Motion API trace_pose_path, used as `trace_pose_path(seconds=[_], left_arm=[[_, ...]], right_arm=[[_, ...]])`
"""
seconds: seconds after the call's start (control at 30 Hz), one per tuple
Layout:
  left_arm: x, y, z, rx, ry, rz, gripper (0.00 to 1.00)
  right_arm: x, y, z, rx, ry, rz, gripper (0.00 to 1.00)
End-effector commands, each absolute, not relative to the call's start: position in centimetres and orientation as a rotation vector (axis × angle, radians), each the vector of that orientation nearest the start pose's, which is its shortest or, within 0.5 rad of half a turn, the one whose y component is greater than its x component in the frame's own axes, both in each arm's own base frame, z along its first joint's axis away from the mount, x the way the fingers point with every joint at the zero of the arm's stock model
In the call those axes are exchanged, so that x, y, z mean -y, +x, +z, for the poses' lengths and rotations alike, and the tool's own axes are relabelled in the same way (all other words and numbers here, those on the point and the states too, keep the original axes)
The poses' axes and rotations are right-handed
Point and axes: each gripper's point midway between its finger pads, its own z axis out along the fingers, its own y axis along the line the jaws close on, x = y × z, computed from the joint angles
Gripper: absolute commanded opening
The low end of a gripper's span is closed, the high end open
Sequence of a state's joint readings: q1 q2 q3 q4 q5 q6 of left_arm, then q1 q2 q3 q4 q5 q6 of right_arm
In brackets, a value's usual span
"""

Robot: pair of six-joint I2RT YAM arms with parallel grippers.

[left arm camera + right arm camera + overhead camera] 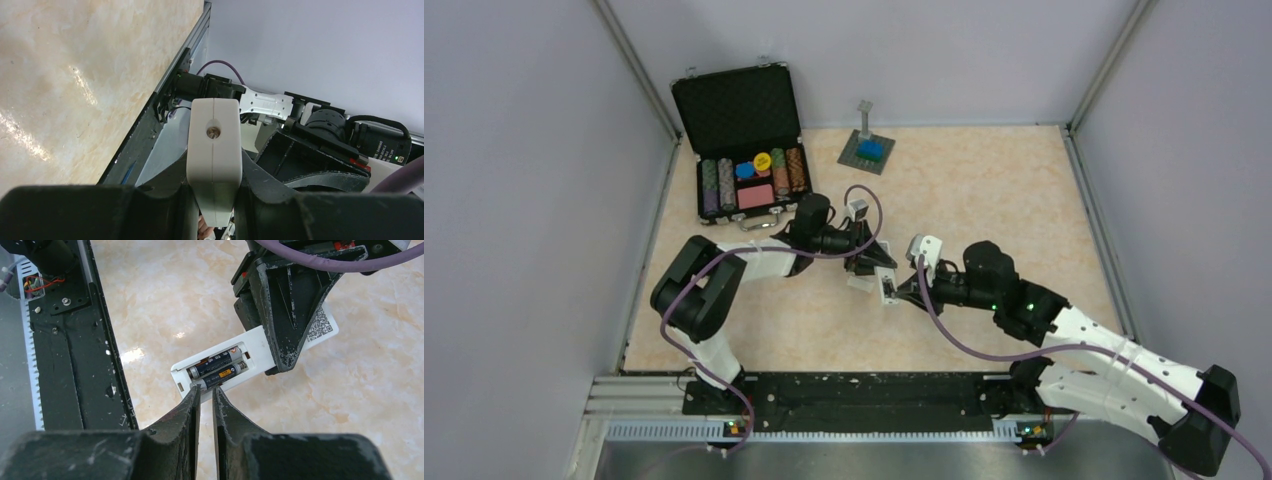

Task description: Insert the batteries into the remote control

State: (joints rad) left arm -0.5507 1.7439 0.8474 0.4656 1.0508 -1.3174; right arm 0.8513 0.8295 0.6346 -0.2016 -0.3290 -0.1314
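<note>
Scuffed right jaws nearly touch, empty; left jaws pinch white remote control (pixel 257 346) holding cylindrical batteries (pixel 215 365).

Left arm (pixel 759 262) jaws clamped; right arm (pixel 1079 335) jaws nearly closed.

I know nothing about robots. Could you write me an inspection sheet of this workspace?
Surface: beige marbled table, no spills seen.
Job's things: remote control back side up, compartment open, both batteries seated side by side.
Clutter: open poker chip case and grey plate carrying a blue brick, at the far edge.
Grippers: left gripper shut on the remote control; right gripper nearly closed, empty, by the compartment end.
Cables: purple cable arcs over the left gripper, no snag seen.
Surroundings: pale walls on three sides.
</note>
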Motion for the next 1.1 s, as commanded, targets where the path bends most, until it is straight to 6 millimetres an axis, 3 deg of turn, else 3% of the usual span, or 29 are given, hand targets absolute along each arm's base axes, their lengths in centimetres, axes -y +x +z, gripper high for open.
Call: trace_pose_path(seconds=[0.0, 1.07], left_arm=[[35.0, 23.7, 17.0, -2.476, 0.019, -2.072, 0.0], [34.9, 23.5, 18.1, -2.458, 0.037, -2.075, 0.0]], right_arm=[[-26.9, 16.1, 20.8, -1.59, -1.146, 0.797, 0.15], [-26.7, 17.4, 19.3, -1.659, -1.093, 0.721, 0.13]])
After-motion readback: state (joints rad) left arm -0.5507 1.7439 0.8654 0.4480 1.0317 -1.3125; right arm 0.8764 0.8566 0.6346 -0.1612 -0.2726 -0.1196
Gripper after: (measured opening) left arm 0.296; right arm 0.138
